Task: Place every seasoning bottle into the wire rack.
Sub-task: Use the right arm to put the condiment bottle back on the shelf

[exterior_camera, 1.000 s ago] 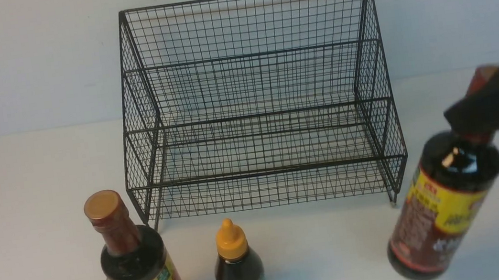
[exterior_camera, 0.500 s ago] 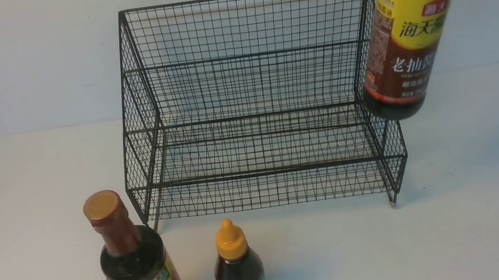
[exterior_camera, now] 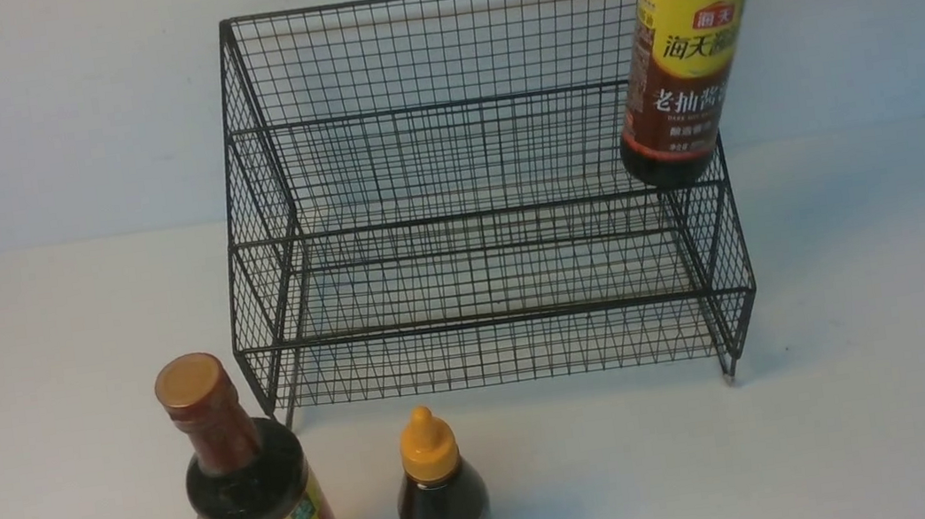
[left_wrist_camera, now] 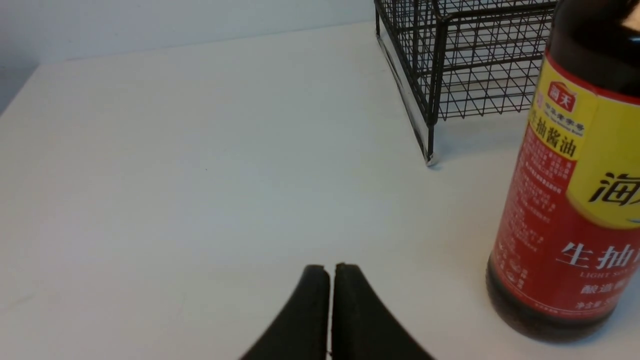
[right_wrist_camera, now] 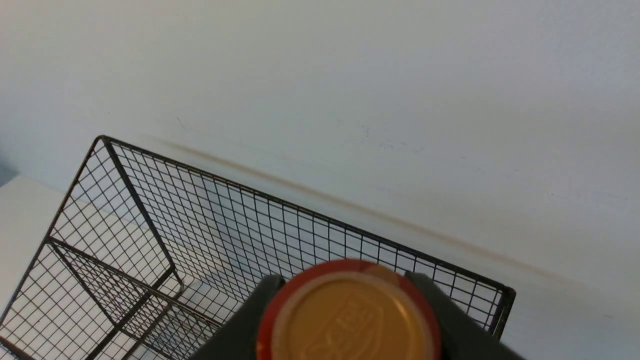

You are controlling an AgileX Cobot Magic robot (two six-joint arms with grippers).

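A pale, plain wall (exterior_camera: 51, 117) rises behind a matte white table (exterior_camera: 37, 351); the light is soft and even, leaving faint shadows

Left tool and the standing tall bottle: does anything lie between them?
No; the left wrist view shows only bare table between the shut left tool and the tall bottle.
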